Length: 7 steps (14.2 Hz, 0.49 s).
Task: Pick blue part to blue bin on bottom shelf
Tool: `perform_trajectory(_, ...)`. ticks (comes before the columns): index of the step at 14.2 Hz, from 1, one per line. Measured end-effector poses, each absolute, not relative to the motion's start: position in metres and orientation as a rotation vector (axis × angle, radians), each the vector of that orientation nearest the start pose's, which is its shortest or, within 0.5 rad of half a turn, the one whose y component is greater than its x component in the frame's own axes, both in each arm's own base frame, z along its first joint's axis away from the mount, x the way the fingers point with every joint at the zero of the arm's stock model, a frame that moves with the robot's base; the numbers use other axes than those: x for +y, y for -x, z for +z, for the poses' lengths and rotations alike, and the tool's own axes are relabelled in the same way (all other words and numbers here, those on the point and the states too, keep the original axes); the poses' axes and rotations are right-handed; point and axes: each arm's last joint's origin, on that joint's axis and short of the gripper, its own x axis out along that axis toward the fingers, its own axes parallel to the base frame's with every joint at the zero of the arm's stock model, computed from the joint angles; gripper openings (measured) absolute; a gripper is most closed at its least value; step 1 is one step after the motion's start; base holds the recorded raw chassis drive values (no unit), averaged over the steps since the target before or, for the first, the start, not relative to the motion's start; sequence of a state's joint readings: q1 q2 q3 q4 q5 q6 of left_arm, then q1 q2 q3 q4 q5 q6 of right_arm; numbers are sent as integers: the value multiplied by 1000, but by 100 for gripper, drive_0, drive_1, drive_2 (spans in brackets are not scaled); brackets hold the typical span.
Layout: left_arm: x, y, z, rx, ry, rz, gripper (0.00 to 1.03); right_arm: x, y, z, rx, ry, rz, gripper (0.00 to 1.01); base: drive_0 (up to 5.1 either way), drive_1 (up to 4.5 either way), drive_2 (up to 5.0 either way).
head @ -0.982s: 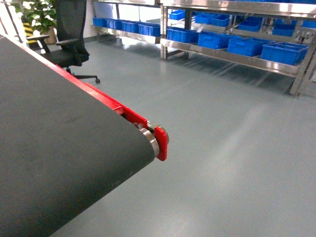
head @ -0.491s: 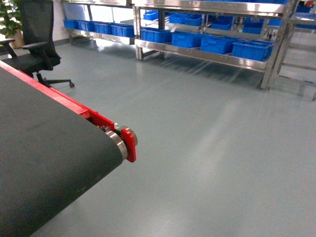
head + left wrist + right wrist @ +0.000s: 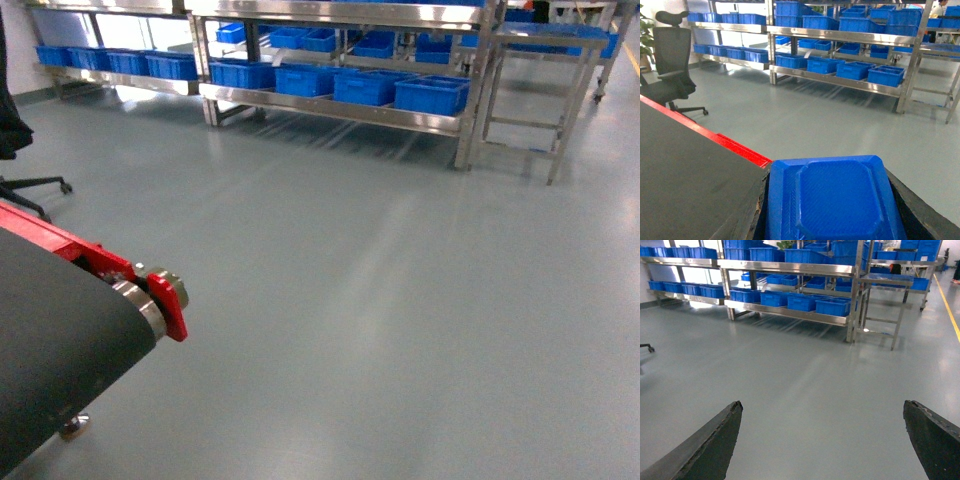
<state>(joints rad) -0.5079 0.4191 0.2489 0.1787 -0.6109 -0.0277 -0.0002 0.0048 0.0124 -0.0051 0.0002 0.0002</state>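
Observation:
In the left wrist view my left gripper (image 3: 829, 176) is shut on the blue part (image 3: 835, 200), a flat blue piece with a raised octagonal centre that fills the gap between the dark fingers. The right wrist view shows my right gripper (image 3: 822, 407) open, with only grey floor between its fingers. Neither gripper appears in the head view. Across the floor stands the steel rack; its bottom shelf (image 3: 340, 108) carries a row of blue bins (image 3: 365, 87). The same bottom shelf (image 3: 840, 82) and blue bins (image 3: 855, 70) show in the left wrist view.
A dark conveyor belt (image 3: 50, 340) with a red end bracket (image 3: 168, 305) sits at the lower left. A black office chair (image 3: 675, 70) stands beyond it. A small steel table (image 3: 545, 60) stands right of the rack. Open grey floor lies between me and the rack.
The head view has swung right: the conveyor and chair have slid toward the left edge, and the rack with its bins has shifted left, bringing the small steel table into view.

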Motion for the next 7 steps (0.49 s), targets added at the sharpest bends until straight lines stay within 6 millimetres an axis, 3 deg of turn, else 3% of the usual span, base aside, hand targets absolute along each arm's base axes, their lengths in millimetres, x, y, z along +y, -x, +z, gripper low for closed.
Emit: perform_trajectory(7, -45, -115, 229, -8, 32, 103, 43, 0, -97, 167, -2, 0, 0, 98, -158, -158, -158)
